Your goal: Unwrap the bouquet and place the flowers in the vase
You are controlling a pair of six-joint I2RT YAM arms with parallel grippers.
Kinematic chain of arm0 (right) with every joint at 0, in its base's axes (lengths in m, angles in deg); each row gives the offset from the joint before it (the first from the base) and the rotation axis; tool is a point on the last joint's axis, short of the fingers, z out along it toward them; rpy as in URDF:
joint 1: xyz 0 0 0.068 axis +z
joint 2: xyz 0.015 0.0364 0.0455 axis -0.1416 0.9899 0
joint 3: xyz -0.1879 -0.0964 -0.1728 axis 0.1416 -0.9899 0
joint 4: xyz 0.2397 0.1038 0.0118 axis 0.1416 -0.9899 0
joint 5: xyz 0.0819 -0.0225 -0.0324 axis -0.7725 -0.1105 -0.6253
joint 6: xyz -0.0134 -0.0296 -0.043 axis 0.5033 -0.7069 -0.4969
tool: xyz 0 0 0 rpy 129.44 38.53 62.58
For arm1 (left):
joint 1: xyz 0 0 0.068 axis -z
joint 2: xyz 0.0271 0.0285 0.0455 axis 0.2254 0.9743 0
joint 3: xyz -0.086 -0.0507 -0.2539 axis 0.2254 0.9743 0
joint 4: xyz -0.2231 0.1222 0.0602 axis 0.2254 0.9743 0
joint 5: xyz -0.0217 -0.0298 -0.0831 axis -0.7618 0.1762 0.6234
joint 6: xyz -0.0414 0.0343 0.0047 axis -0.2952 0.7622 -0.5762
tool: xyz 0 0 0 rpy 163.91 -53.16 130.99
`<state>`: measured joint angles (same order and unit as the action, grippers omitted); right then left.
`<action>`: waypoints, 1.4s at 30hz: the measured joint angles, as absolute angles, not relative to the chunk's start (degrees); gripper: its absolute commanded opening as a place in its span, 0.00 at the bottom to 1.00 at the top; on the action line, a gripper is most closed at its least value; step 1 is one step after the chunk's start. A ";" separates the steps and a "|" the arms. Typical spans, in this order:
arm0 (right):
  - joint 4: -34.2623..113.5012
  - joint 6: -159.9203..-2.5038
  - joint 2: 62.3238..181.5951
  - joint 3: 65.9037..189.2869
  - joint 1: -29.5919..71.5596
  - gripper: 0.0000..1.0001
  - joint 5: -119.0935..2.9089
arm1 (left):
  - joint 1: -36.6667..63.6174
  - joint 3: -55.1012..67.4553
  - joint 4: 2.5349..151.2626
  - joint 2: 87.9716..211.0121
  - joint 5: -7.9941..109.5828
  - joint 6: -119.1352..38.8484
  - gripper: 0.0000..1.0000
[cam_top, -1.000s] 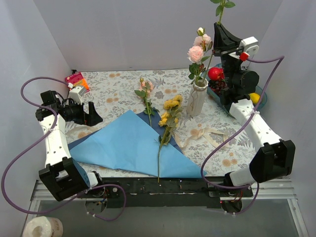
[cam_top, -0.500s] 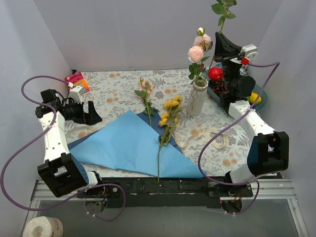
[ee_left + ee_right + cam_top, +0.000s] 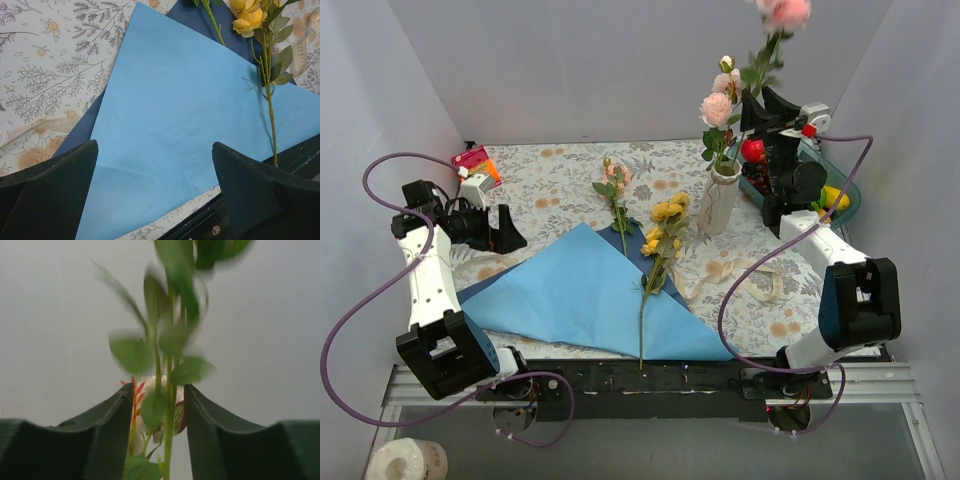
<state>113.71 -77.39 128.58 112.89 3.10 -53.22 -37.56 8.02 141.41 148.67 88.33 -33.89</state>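
right arm [image 3: 810,235] reared up beside the vase [image 3: 720,205], right gripper [image 3: 159,390] parted around a pink rose [image 3: 786,12] stem, not pinching it. the bloom stands high above the vase. left gripper [image 3: 155,146] is spread wide over the blue paper [image 3: 165,100].

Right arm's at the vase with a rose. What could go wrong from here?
1. The right fingers stand apart around the tall rose, which leans; whether its stem sits in the vase isn't visible, so it might topple out.
2. Pulling away, the fingers could snag its leaves and tip the narrow vase with the roses already in it.
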 measured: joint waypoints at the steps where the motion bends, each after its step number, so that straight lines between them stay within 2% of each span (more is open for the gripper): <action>1: 113.73 -77.11 128.56 112.23 3.12 0.69 -53.11 | -37.56 8.00 141.50 148.67 88.33 -33.91 0.98; 7: 109.58 -77.44 124.82 109.35 3.28 0.86 -52.56 | -37.56 8.00 141.55 148.65 88.53 -33.91 0.98; 13: 99.09 -81.20 113.37 109.19 6.53 0.94 -49.74 | -37.56 8.00 141.57 148.10 89.06 -33.91 0.98; 18: 90.65 -85.33 100.69 106.53 12.98 0.96 -45.72 | -37.56 8.00 141.81 146.46 89.45 -33.89 0.98; 24: 70.89 -86.46 92.08 107.23 27.34 0.98 -39.64 | -37.56 8.02 141.98 144.26 89.91 -33.89 0.98; 27: 70.24 -77.52 86.68 96.67 29.37 0.98 -41.72 | -37.56 8.07 141.98 143.47 90.30 -33.89 0.98; 29: 71.42 -71.56 84.25 87.42 29.37 0.92 -44.74 | -37.56 8.11 142.03 143.08 90.61 -33.89 0.98; 32: 62.89 -67.05 90.05 87.77 30.77 0.97 -46.11 | -37.56 8.11 142.18 142.84 90.96 -33.86 0.98; 36: 50.02 -65.59 105.24 100.10 43.14 0.97 -37.22 | -37.56 8.11 142.42 142.73 91.31 -33.89 0.98; 38: 43.35 -63.01 109.61 104.25 47.21 0.93 -33.24 | -37.56 8.11 142.42 142.71 91.46 -33.91 0.98; 40: 37.41 -59.14 113.30 107.42 47.97 0.82 -28.98 | -37.56 8.11 142.38 142.68 91.55 -33.93 0.98; 42: 33.17 -55.60 115.57 108.56 47.80 0.79 -25.98 | -37.56 8.11 142.38 142.64 91.74 -33.95 0.98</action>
<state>33.17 -55.60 115.57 108.56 47.80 -25.98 -37.56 8.11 142.38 142.64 91.74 -33.95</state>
